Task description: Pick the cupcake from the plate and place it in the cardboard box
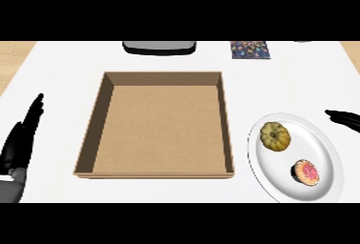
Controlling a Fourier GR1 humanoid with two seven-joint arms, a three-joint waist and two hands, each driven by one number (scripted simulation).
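Far left, the left hand (pixel 20 138) was sitting at the edge of the white counter (pixel 56 71), glossy black fingers straight and pointing up, holding nothing. Next over was the cardboard box (pixel 95 138), a shallow brown rectangle with matte walls and a flat bare floor. Behind it at the far edge sat some dark grey thing with rounded corners (pixel 159 46), and just right of that a small square with a busy multicoloured pattern (pixel 249 49); couldn't tell what either was, tbh. Right of the box was the smooth white plate (pixel 281 186), with a ribbed, yellowish, pumpkin-shaped item (pixel 275 136) on its far side and the cupcake (pixel 306 172), pink top in a dark rim, nearer. The right hand (pixel 345 118) only poked in at the right edge, fingers stretched out flat beside the plate, clear of the cupcake.
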